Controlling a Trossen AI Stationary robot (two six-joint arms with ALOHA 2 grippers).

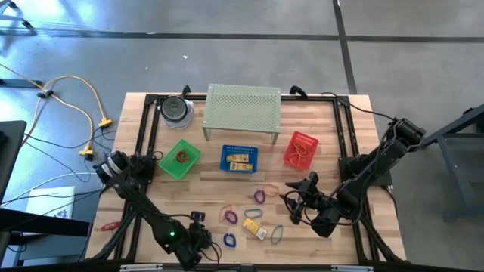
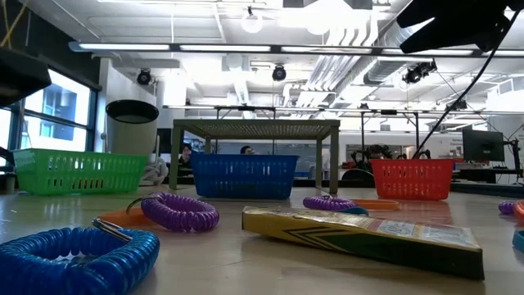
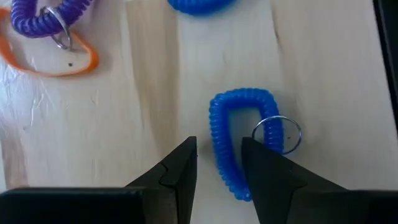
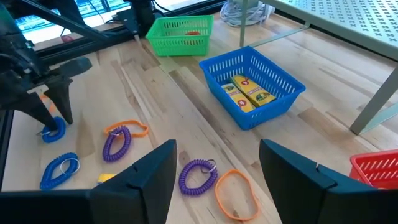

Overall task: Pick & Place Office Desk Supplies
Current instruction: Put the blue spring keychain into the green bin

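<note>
A: Baskets first, left to right along the worktop (image 1: 333, 136): green basket (image 1: 180, 160), blue basket (image 1: 239, 158) with yellow boxes, red basket (image 1: 301, 148).

B: And the left pincer (image 3: 219, 163)?

A: Low at the front edge, fingers partly apart, straddling one side of a blue coil wristband (image 3: 241, 138); nothing gripped yet.

B: Advice?

A: Close squarely on that strand, clear of its metal ring (image 3: 278, 133), then lift straight up.

B: Right pincer (image 4: 214, 163)?

A: Partly open, empty, waiting above the loose purple coil (image 4: 198, 176) and orange band (image 4: 236, 192).
</note>
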